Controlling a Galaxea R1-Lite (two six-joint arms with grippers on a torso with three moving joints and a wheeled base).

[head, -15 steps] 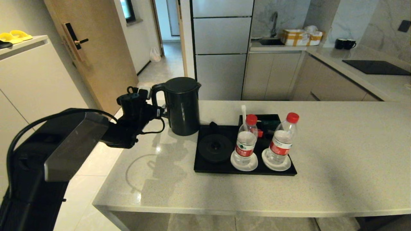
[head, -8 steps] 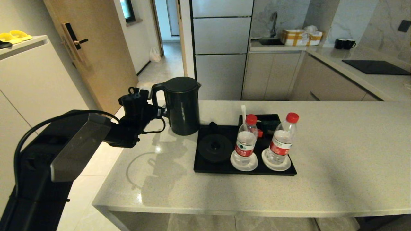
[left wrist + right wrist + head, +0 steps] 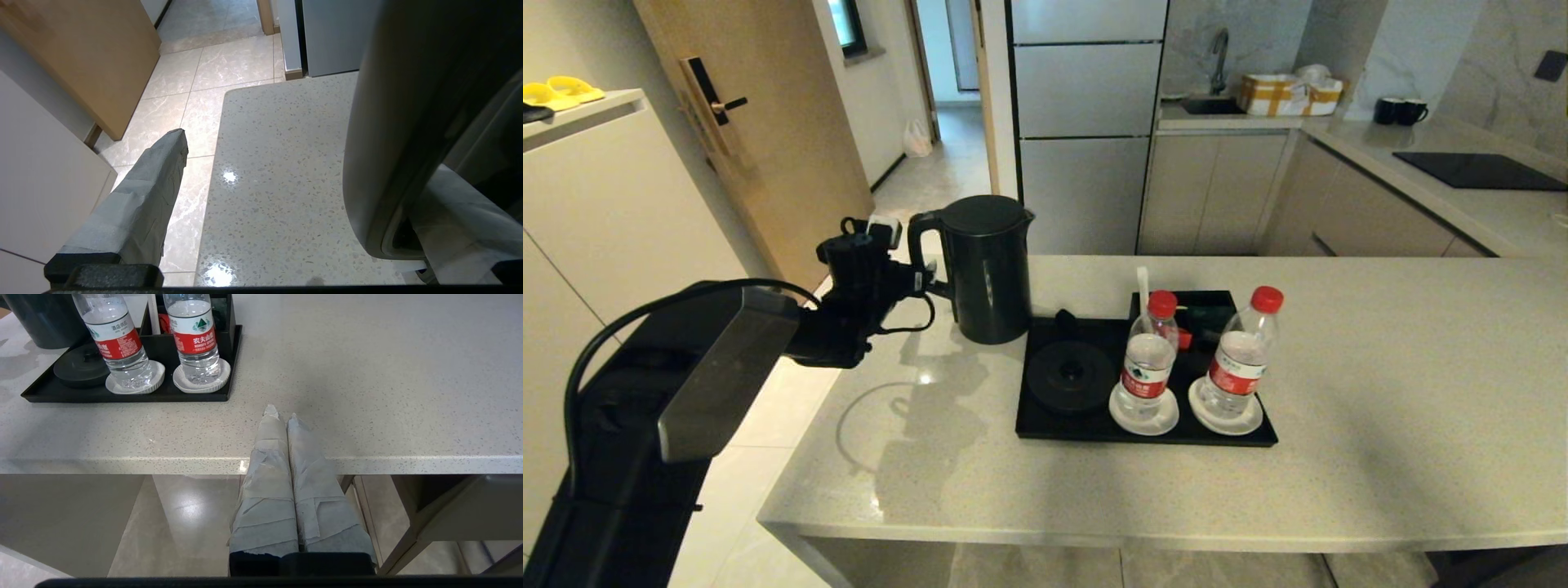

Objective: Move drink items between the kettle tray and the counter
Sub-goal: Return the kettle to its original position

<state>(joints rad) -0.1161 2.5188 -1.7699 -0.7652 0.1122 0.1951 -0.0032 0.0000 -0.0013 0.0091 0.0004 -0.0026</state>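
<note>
Head view shows one black kettle [image 3: 984, 269] standing on the table [image 3: 1380, 425], in the middle left of the frame, just beside the back left corner of the tray [image 3: 1045, 429]. The tray is one flat black tray near the middle of the frame. On it are one round black base [image 3: 1070, 376] with nothing on it and two white saucers, and one bottle stands on each: the left bottle [image 3: 1147, 359] and the right bottle [image 3: 1243, 351]. Both have red caps and red and white labels.

The left gripper [image 3: 923, 282] is by the kettle's handle, at the middle left. Its fingers [image 3: 151, 192] are spread wide, with the handle between them, and they pinch nothing. The right gripper [image 3: 282, 414] sits low at the near edge of the table, well apart from the tray, with its fingers pressed together and empty.

The table is light, speckled, shiny stone with a thick straight edge. The floor [image 3: 792, 408] has pale shiny tiles. A wooden door [image 3: 760, 122] is at the upper left, and another counter with one black hob [image 3: 1478, 171] is at the upper right.
</note>
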